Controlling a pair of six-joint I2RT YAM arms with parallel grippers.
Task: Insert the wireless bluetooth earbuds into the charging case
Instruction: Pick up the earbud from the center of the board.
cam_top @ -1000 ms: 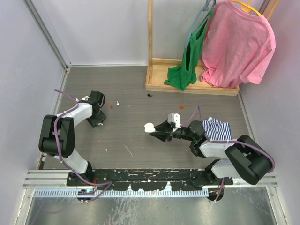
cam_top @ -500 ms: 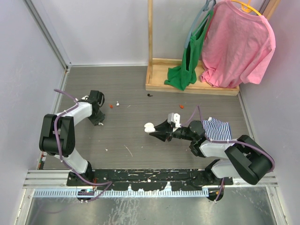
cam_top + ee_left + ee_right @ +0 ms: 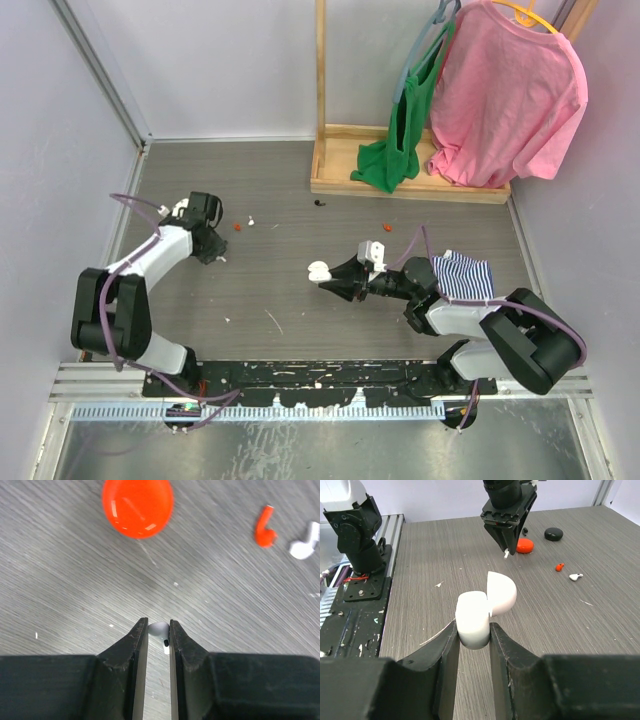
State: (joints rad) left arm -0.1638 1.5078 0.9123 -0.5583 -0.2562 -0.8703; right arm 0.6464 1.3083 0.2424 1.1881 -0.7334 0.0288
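My left end effector (image 3: 157, 622) is clamped on a white earbud (image 3: 158, 629), jaws nearly together, over the desk (image 3: 60, 590). I cannot tell if the earbud touches the desk. My right end effector (image 3: 472, 628) is clamped on the white charging case (image 3: 472, 614), lid open, well apart from the left. Lying on the desk: red case (image 3: 138, 506), red earbud (image 3: 265, 527), and just beside it a loose white earbud (image 3: 305, 542).

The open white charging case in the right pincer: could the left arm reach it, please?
Probably yes. The left pincer, shut on a white earbud, points mostly down, not at the case. Nothing stands between them on the table, and the right pincer holds it with the lid open.
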